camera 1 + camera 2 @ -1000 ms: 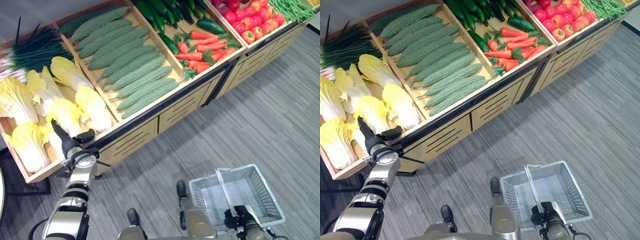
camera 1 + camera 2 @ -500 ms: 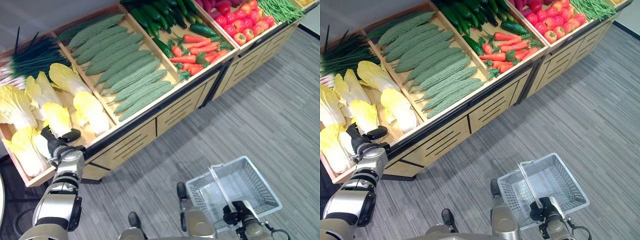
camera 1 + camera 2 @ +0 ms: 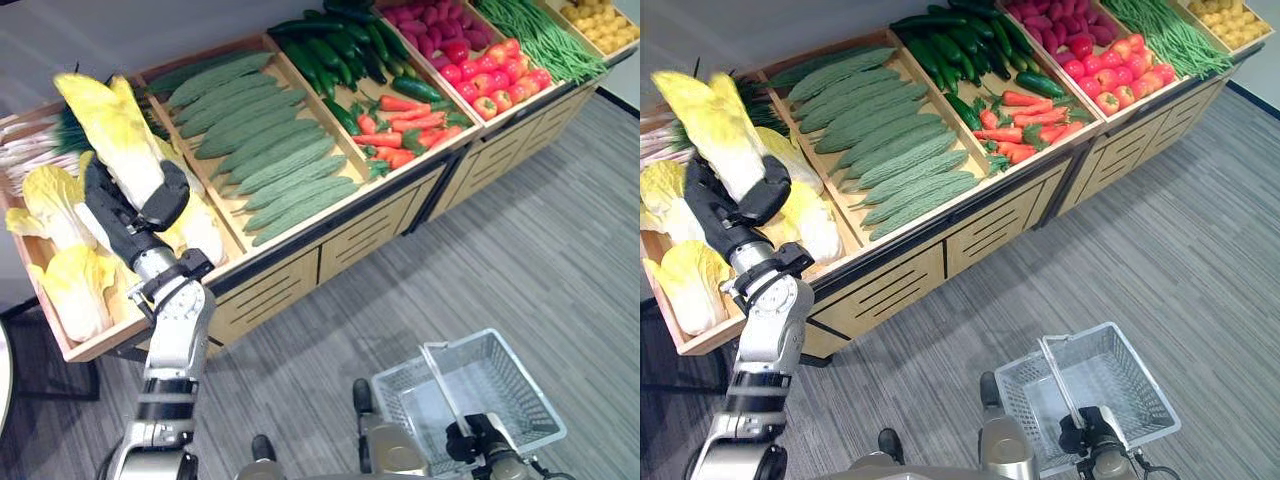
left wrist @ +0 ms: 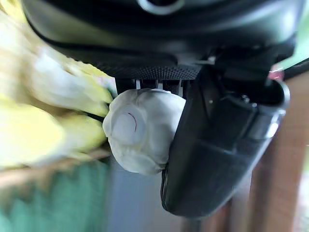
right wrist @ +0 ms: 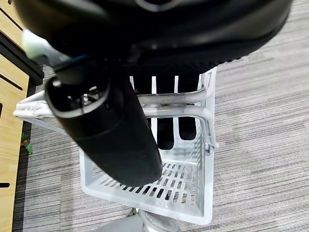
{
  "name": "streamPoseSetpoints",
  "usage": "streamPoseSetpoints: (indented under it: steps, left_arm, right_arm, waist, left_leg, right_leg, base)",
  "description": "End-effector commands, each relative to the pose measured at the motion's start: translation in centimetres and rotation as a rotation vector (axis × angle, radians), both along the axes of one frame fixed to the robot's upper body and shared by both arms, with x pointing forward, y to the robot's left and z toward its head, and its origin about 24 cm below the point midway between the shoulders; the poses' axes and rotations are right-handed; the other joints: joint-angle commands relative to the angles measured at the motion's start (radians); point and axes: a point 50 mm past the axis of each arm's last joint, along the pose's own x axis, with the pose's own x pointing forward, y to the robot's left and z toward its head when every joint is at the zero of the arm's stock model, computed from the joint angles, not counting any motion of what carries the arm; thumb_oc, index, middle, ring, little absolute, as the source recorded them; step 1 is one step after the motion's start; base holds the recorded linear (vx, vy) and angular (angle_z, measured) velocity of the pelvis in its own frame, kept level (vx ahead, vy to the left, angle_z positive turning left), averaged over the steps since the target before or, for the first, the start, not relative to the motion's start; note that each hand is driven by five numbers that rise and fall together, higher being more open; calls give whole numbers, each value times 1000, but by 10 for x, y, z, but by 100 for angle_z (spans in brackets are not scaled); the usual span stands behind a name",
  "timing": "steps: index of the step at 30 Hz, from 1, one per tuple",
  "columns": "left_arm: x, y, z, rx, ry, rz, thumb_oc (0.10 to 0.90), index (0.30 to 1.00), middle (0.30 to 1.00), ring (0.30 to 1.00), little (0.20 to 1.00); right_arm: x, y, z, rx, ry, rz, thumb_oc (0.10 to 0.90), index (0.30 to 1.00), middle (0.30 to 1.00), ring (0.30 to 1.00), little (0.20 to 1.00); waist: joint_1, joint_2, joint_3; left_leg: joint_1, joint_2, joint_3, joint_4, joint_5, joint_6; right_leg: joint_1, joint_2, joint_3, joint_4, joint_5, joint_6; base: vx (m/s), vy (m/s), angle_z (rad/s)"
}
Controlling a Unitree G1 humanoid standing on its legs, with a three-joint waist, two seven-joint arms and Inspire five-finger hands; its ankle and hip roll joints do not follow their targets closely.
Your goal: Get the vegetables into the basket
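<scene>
My left hand (image 3: pixel 130 215) is raised above the left bin of the wooden stand and is shut on a yellow-white napa cabbage (image 3: pixel 112 125), which stands upright out of the fist. Its white stem end (image 4: pixel 140 130) shows against the thumb in the left wrist view. More cabbages (image 3: pixel 70 290) lie in the bin below. My right hand (image 3: pixel 472 440) is shut on the handle (image 5: pixel 169 104) of an empty white plastic basket (image 3: pixel 500 385), held low over the grey floor.
The wooden stand (image 3: pixel 280 285) runs diagonally, with bins of bitter gourds (image 3: pixel 270 150), cucumbers (image 3: pixel 335 50), carrots (image 3: pixel 405 115), tomatoes (image 3: pixel 490 80), green beans (image 3: pixel 540 35) and scallions (image 3: pixel 670 135). Grey plank floor lies between the stand and the basket.
My left hand has closed on a cabbage and lifted it up out of the bin. The camera view has shifted slightly. The basket stays in my right hand.
</scene>
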Motion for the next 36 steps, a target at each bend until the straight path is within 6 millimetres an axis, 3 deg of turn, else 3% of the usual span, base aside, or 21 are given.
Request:
streamPoseSetpoints:
  steps: [1,4,9,14,18,22,26,28,30,31,32,33,36]
  left_arm:
    - [-2,6,31,67,-204,-181,400,300,300,300,300]
    - [-11,13,-1,-21,-115,-376,400,300,300,300,300]
    - [-21,14,-29,-24,0,-513,400,300,300,300,300]
    - [-28,16,-44,-5,73,-556,400,300,300,300,300]
    - [-27,12,-37,39,56,-601,400,300,300,300,300]
    - [-19,-3,-17,160,18,-722,400,300,300,300,300]
    - [-15,-10,-13,186,8,-748,400,300,300,300,300]
    - [-11,-12,-15,205,22,-749,400,300,300,300,300]
    - [-9,-12,-17,204,34,-741,400,300,300,300,300]
    - [-9,-10,-17,204,38,-729,400,300,300,300,300]
    - [-9,-10,-17,204,38,-729,400,300,300,300,300]
    - [-11,-8,-17,208,43,-722,400,300,300,300,300]
    - [-15,-2,-21,209,67,-710,400,300,300,300,300]
  right_arm:
    - [3,0,2,12,-45,3,400,300,300,300,300]
    - [-6,-1,0,41,-20,-19,400,300,300,300,300]
    - [-12,-2,-1,73,-19,-38,400,300,300,300,300]
    - [-14,-4,0,86,-24,-45,400,300,300,300,300]
    - [-12,-11,2,75,-39,-79,400,300,300,300,300]
    - [-13,-15,4,88,-61,-127,400,300,300,300,300]
    - [-16,-14,3,100,-64,-163,400,300,300,300,300]
    - [-14,-10,2,114,-74,-177,400,300,300,300,300]
    - [-15,-8,1,122,-69,-180,400,300,300,300,300]
    - [-15,-8,1,114,-67,-179,400,300,300,300,300]
    - [-15,-8,1,114,-67,-179,400,300,300,300,300]
    - [-13,-9,1,104,-69,-178,400,300,300,300,300]
    - [-10,-9,2,104,-72,-163,400,300,300,300,300]
  waist:
    - [-2,-22,-50]
    - [4,-18,-67]
    - [4,-12,-76]
    - [5,-7,-73]
    - [13,-15,-53]
    - [6,-31,-35]
    - [-15,-43,-31]
    - [-26,-41,-24]
    - [-25,-38,-22]
    - [-1,-21,-17]
    - [-3,-21,-16]
    - [9,-10,-23]
    - [21,-20,-44]
  left_leg:
    - [-15,-5,-75,5,-30,-4]
    - [-8,-10,-76,5,-29,-1]
    - [0,-11,-73,5,-27,-1]
    - [15,-11,-62,5,-28,-1]
    - [22,-23,-55,29,-34,11]
    - [-20,-57,-37,95,-76,39]
    - [-3,-90,-5,62,-80,61]
    - [10,-97,28,40,-78,72]
    - [16,-99,48,35,-81,82]
    - [10,-92,87,43,-81,89]
    - [10,-91,86,43,-82,89]
    - [22,-89,109,38,-100,91]
    - [30,-87,160,33,-95,85]
  right_leg:
    - [86,-44,22,7,-145,67]
    - [95,-47,26,4,-142,67]
    - [101,-47,30,0,-141,67]
    - [110,-49,34,0,-145,68]
    - [116,-62,41,11,-149,73]
    - [43,-101,62,118,-143,109]
    - [-15,-119,111,153,-53,164]
    - [-49,-124,118,162,-19,166]
    - [-59,-127,85,194,-44,161]
    - [-54,-158,-75,258,-101,126]
    - [-53,-159,-77,259,-102,126]
    - [-33,-185,-166,328,-150,118]
    - [6,-171,-202,312,-172,118]
  base:
    - [-4,10,4]
    - [0,5,2]
    - [0,0,0]
    - [3,4,-1]
    - [-9,62,-10]
    - [-63,201,-11]
    - [-51,198,-19]
    - [-84,173,-47]
    - [-90,136,-84]
    - [-105,120,-81]
    - [-80,157,-81]
    - [-18,78,-52]
    - [2,-30,-75]
